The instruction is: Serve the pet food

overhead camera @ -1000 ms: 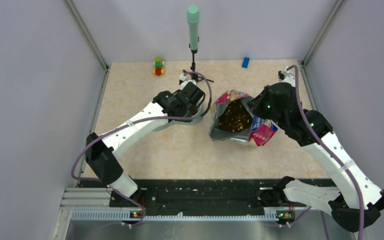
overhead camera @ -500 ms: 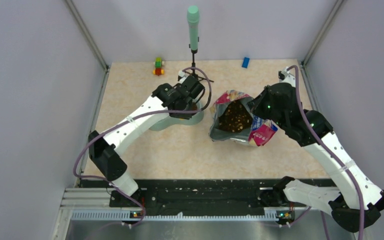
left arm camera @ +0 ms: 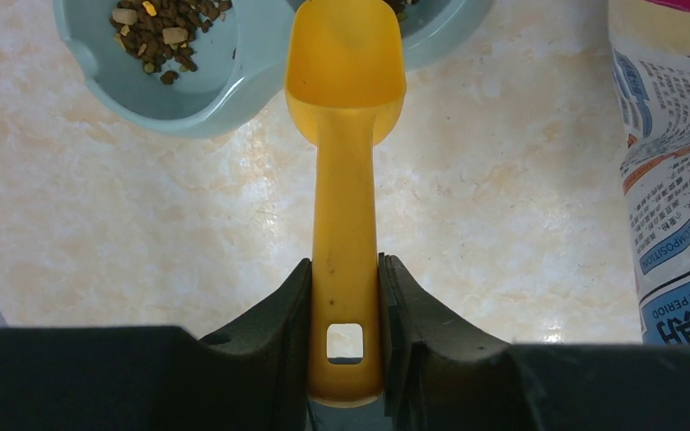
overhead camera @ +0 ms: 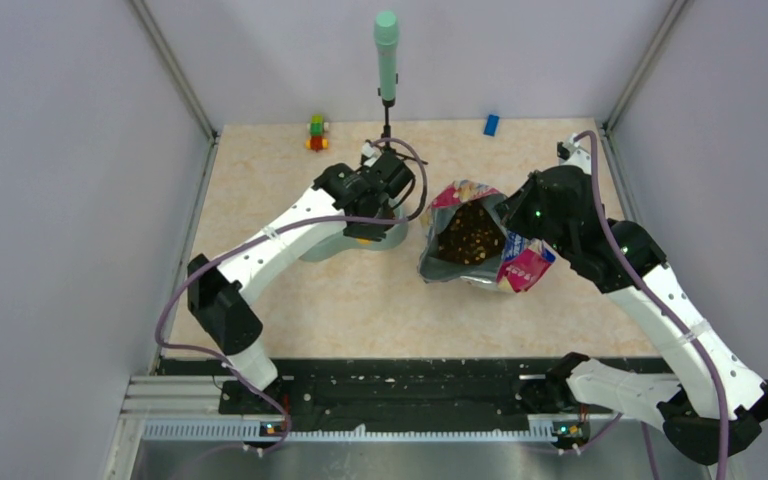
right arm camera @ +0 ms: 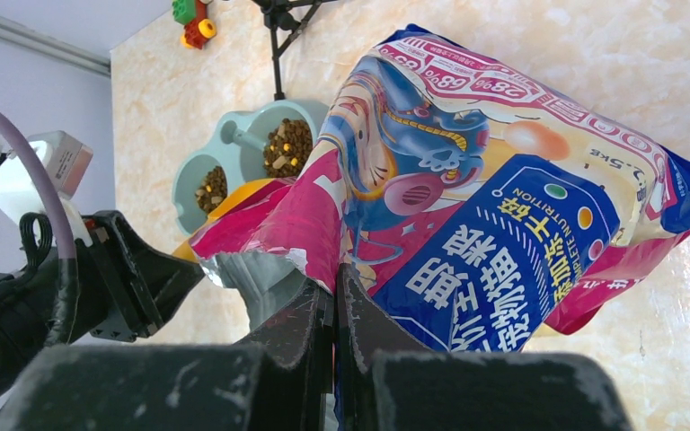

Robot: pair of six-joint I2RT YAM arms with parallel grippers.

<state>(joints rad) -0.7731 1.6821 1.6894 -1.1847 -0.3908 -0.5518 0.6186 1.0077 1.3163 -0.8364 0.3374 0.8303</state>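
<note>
Pet food lies as dark-brown kibble [left arm camera: 166,31] in the left cup of a pale teal double bowl [left arm camera: 234,99]. The right wrist view shows kibble [right arm camera: 289,144] in both cups. More kibble [overhead camera: 468,235] fills the open cat food bag [overhead camera: 520,265]. My left gripper [left arm camera: 345,265] is shut on the handle of an orange-yellow scoop [left arm camera: 345,63]. Its cup looks empty and hangs over the bowl's near rim. My right gripper [right arm camera: 334,283] is shut on the torn top edge of the bag [right arm camera: 467,180], holding its mouth open.
A green microphone [overhead camera: 387,50] on a black stand rises just behind the bowl [overhead camera: 385,238]. A stack of toy blocks [overhead camera: 316,132] and a blue block [overhead camera: 491,124] sit by the back wall. Grey walls close in both sides.
My left arm still holds the scoop over the bowl. The right arm and the bag have not moved.
</note>
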